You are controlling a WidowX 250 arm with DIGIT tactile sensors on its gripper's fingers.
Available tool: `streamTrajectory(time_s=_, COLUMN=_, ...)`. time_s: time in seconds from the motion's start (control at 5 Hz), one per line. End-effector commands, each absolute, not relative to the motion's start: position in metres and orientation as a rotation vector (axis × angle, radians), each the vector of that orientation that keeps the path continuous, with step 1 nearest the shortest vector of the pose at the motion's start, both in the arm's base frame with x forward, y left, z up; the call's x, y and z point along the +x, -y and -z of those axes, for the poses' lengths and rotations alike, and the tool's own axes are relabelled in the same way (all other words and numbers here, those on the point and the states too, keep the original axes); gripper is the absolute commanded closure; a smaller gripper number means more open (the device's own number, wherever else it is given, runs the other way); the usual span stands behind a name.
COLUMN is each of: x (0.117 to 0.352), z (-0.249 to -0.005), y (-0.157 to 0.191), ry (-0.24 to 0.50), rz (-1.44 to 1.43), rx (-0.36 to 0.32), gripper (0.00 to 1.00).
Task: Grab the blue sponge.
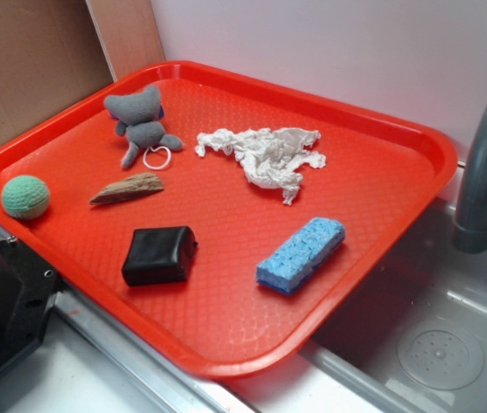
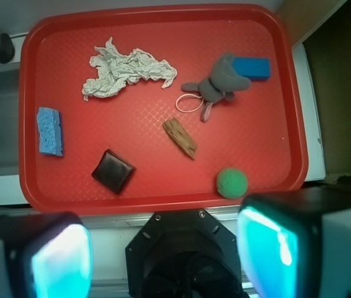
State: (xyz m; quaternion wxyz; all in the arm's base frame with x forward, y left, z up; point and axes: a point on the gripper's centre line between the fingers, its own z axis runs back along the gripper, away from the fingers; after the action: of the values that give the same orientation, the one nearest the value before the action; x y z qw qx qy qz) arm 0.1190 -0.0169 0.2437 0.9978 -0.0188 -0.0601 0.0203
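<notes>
The blue sponge (image 1: 300,255) (image 2: 50,131) is seen lying flat on the red tray (image 1: 226,344) (image 2: 157,198), near the edge next to the sink (image 1: 433,344), well apart from the black block (image 1: 159,255) (image 2: 113,171), crumpled paper (image 1: 265,155) (image 2: 126,71), wood piece (image 1: 127,188) (image 2: 180,138), green ball (image 1: 25,196) (image 2: 232,182) and grey plush toy (image 1: 140,123) (image 2: 220,84). The gripper (image 2: 163,251) is held off the tray in the wrist view. Its fingers (image 2: 61,261) are spread wide with nothing held.

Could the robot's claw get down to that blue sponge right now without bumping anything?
Probably yes. The blue sponge lies flat near the red tray's edge, nothing on it, black block well apart. The gripper hangs open, high above.
</notes>
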Motion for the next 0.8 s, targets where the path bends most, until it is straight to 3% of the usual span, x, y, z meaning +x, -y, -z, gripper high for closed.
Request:
streamTrajectory(time_s=0.0, x=0.119, z=-0.244, y=0.017, ry=0.12, rz=-0.041, rx=-0.038, gripper=0.0)
streamTrajectory(time_s=0.2, x=0.152, z=-0.194, y=0.067, ry=0.118, rz=-0.044, rx=-0.027, gripper=0.0)
streamTrajectory(time_s=0.4, x=0.168, z=-0.15, y=0.116, ry=0.11, rz=0.0, rx=-0.032, gripper=0.0)
streamTrajectory(time_s=0.6, x=0.18, z=-0.116, y=0.13, ry=0.105, rz=0.016, rx=-0.01, gripper=0.0)
